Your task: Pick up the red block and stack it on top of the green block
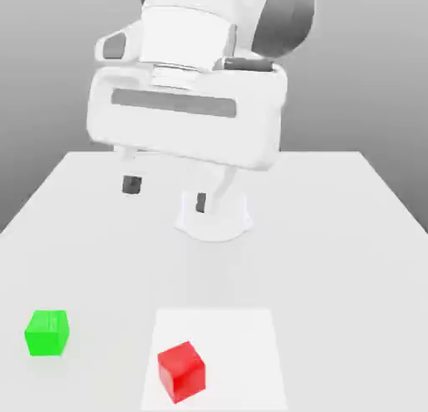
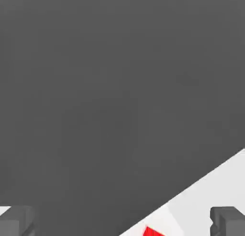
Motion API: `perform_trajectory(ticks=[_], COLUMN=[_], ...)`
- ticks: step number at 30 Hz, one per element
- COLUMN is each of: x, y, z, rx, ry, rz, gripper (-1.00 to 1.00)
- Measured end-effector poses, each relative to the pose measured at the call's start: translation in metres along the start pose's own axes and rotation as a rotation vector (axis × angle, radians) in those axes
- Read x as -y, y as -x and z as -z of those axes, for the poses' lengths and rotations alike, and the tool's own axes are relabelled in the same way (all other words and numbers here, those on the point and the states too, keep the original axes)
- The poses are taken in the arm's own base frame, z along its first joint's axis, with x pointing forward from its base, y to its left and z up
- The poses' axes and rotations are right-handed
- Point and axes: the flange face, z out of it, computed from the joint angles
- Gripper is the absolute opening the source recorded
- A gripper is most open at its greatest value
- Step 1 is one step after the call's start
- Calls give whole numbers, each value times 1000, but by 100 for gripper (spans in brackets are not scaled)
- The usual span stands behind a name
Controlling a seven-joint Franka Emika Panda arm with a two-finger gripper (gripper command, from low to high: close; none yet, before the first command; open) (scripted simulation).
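Our pincer hangs wide open above the surface, holding nothing. We judge the red block light, rigid, smooth; we'd grip opposite flat faces, then carry it to the green block.

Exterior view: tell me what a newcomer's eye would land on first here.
The big white gripper hangs open above the middle of the white table, its two dark fingertips apart and holding nothing. Next come the two bright cubes near the front edge: the green block at the exterior view's left, and the red block apart from it, on a paler square patch.
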Motion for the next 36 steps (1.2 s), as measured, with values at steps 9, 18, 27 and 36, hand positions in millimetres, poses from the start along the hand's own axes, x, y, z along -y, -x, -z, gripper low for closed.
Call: perform_trajectory(ticks=[9, 18, 27, 36], x=[-61, -82, -70, -155], y=[20, 33, 22, -169], z=[-150, -219, -168, -141], rx=[111, 123, 121, 7], ry=[239, 260, 261, 303], rz=[-316, -348, -356, -1138], gripper=[0, -100, -100, -100])
